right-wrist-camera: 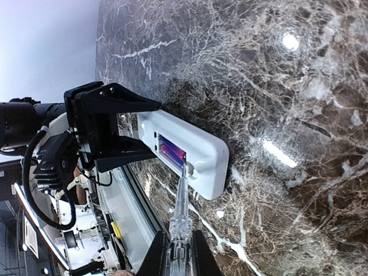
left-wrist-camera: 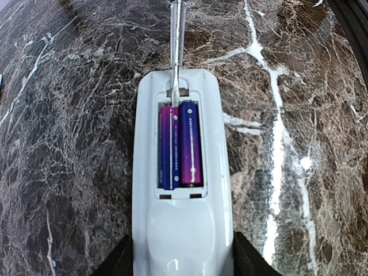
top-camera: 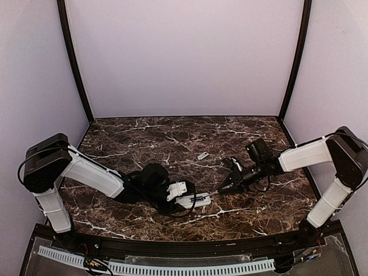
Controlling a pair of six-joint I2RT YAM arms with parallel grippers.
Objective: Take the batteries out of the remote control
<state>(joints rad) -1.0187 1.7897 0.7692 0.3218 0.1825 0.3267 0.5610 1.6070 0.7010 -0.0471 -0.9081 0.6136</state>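
The right gripper is clamping a slim clear-handled metal probe, its tip resting at the end of two purple-blue cylindrical batteries lying in the open recess of the white plastic remote control. The left gripper is squeezing the remote's sides. Levering gently upward under one cell looks best.

Two white-and-black arms
The left arm and right arm wear white shells over bulky black joints, with looping black cables; the left end effector is angular black.
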